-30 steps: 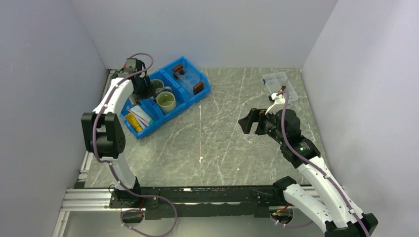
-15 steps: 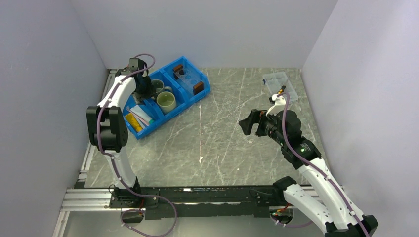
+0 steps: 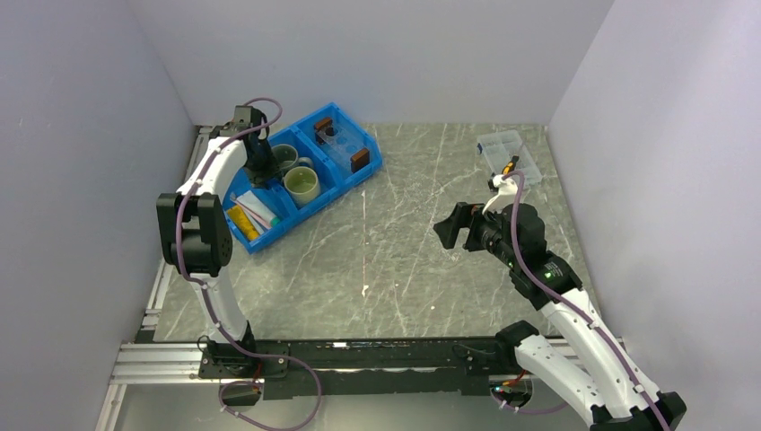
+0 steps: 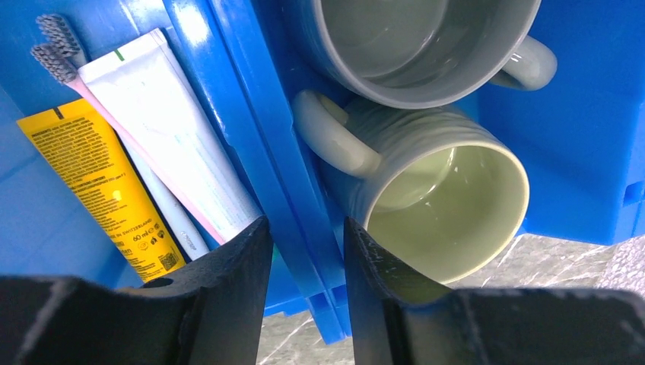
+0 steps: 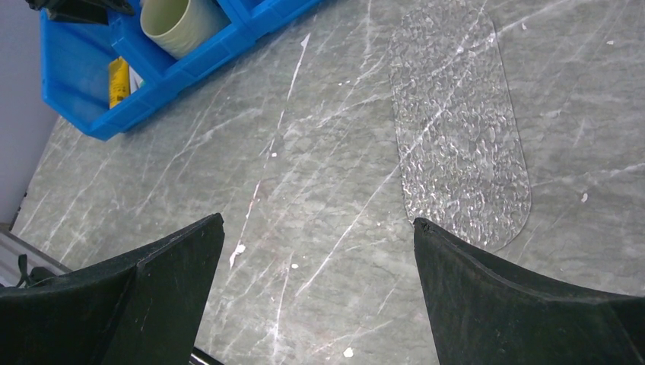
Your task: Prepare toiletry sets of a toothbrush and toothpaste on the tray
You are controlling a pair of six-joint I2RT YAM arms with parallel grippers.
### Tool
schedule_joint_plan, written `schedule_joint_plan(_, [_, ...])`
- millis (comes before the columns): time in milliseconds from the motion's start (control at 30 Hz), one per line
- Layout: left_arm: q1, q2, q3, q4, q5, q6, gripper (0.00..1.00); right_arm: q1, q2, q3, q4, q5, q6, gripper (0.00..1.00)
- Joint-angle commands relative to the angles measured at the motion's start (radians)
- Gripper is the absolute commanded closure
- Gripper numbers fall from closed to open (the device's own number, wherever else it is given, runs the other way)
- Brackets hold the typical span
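I see my left jaws half open, gripping a divider of the big blue plastic bin. The flat white toothpaste tube and slim pale toothbrush lie in its end compartment. My right jaws gape wide, empty.

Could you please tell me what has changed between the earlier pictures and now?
The left claw shifted slightly right with its arm and now hangs over the divider between the toothpaste and the mugs, gripping that divider. The right claw barely eased toward the near edge, open. The bin, its contents, the tray and the clear box stayed put.
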Motion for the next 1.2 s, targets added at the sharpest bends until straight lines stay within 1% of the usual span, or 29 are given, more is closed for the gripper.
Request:
schedule_joint_plan(0, [0.004, -0.012, 0.029, -0.001, 0.035, 0.021, 0.59, 0.003, -0.021, -0.005, 0.018, -0.010, 0.018, 0.03])
schedule_joint_plan(67, [0.005, -0.011, 0.030, -0.001, 0.045, 0.029, 0.64, 0.003, -0.021, -0.011, 0.020, -0.008, 0.020, 0.03])
schedule_joint_plan(300, [0.006, -0.006, 0.040, 0.002, 0.063, 0.060, 0.77, 0.003, -0.021, -0.020, 0.017, -0.007, 0.029, 0.04])
schedule_joint_plan(400, [0.006, 0.000, 0.051, -0.007, 0.074, 0.089, 0.85, 0.004, -0.022, -0.020, 0.012, -0.005, 0.028, 0.04])
schedule_joint_plan(567, [0.007, 0.012, 0.066, -0.018, 0.096, 0.152, 1.00, 0.003, -0.021, -0.023, 0.013, -0.007, 0.031, 0.04])
schedule_joint_plan(933, [0.006, 0.003, 0.075, -0.036, 0.145, 0.245, 1.00, 0.003, -0.005, -0.030, 0.028, -0.026, 0.048, 0.04])
schedule_joint_plan(1167, [0.003, -0.023, 0.056, -0.019, 0.222, 0.279, 1.00, 0.004, -0.002, -0.031, 0.021, -0.033, 0.050, 0.04])
